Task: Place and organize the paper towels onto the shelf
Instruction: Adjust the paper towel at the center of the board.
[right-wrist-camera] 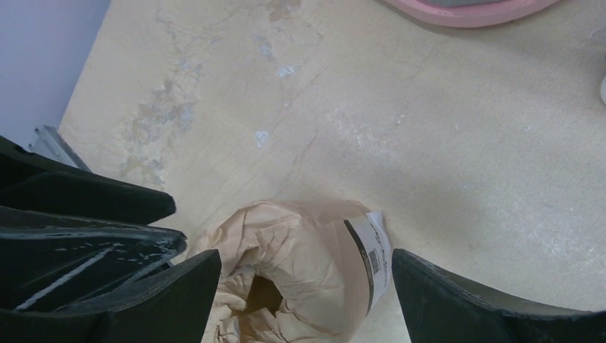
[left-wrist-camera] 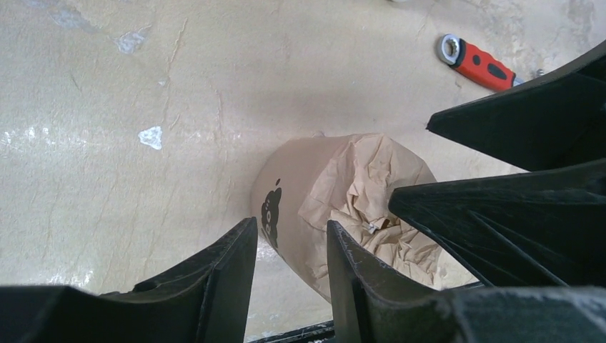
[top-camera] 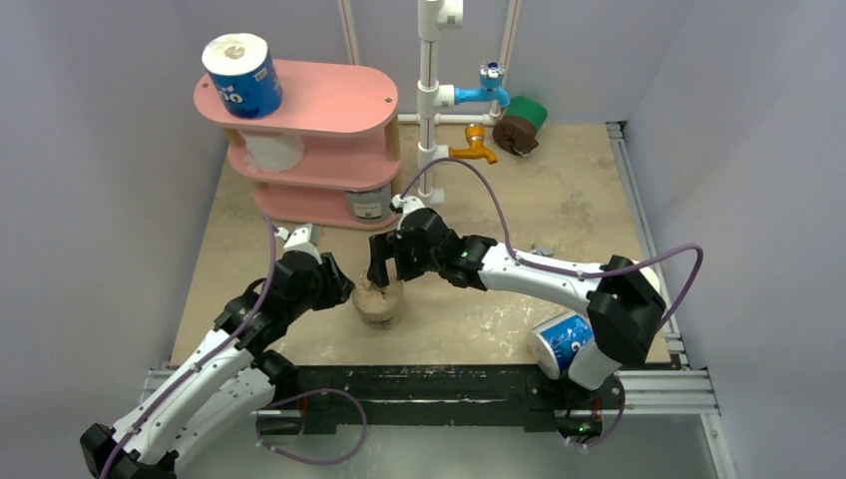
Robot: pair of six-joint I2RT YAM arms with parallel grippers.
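Right pincer (right-wrist-camera: 306, 261) astride brown-wrapped roll (right-wrist-camera: 325, 239)

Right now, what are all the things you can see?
shelf: one, pink, far left.
blue rolls: two; top board, beside right arm's base.
white roll: one, middle board.
grey roll: one, bottom board.
tan roll: one, table middle.
green roll, brown roll: one each, far right.
pipe frame: one, white, blue and orange taps, back.
wrench: one, red handle, on table.
arms: two, black and white; left jaws part open by tan roll, grip unclear; right jaws open around it.
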